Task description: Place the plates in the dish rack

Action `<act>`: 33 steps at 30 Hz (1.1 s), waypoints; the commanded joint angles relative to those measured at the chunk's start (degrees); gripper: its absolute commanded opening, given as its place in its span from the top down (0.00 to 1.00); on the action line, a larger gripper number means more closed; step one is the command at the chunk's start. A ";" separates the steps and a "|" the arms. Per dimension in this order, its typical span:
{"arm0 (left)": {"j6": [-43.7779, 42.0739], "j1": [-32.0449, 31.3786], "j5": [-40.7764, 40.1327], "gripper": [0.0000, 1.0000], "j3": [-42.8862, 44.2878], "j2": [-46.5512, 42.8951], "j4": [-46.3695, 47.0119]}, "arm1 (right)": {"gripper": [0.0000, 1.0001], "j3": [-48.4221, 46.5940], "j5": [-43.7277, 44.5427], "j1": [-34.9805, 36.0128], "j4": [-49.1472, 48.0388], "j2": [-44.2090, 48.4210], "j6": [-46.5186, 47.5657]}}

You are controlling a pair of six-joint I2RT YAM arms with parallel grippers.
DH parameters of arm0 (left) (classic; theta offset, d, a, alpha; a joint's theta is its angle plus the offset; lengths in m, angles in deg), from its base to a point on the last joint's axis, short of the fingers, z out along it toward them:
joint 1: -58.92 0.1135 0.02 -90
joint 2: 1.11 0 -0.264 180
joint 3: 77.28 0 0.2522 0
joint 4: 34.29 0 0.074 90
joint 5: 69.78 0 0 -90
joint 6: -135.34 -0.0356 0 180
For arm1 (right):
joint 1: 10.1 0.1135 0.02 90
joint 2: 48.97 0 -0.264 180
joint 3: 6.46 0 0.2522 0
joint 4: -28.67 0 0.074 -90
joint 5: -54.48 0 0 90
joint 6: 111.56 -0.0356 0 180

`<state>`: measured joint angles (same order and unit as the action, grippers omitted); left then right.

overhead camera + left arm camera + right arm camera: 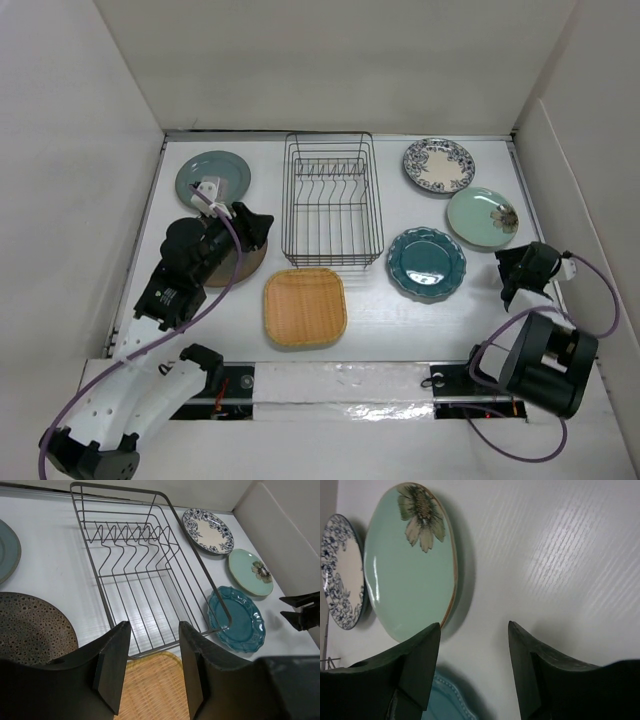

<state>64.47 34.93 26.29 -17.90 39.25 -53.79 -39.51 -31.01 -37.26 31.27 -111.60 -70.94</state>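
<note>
The empty black wire dish rack [328,200] stands mid-table. Around it lie the grey-teal plate [213,175], the brown plate [248,264] partly under my left arm, the orange-tan square plate [305,307], the dark teal scalloped plate [426,262], the pale mint plate [481,216] and the floral plate [438,165]. My left gripper [262,226] is open and empty above the brown plate, facing the rack [142,587] with its tips [154,625] over the brown plate's right edge. My right gripper [503,277] is open and empty [475,625] just right of the dark teal plate [445,700], near the mint plate [407,565].
White walls enclose the table on the left, back and right. A taped strip runs along the near edge [340,385] between the arm bases. Bare table lies right of the mint plate [560,555].
</note>
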 commanded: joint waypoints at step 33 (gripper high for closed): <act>-0.68 -0.80 -1.67 0.61 0.87 -1.16 1.96 | 0.53 -9.54 -13.83 0.26 -19.78 -27.02 -11.52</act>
<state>64.41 34.47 25.02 -17.90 38.13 -53.99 -48.43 -43.38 -37.65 12.96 -139.01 -81.37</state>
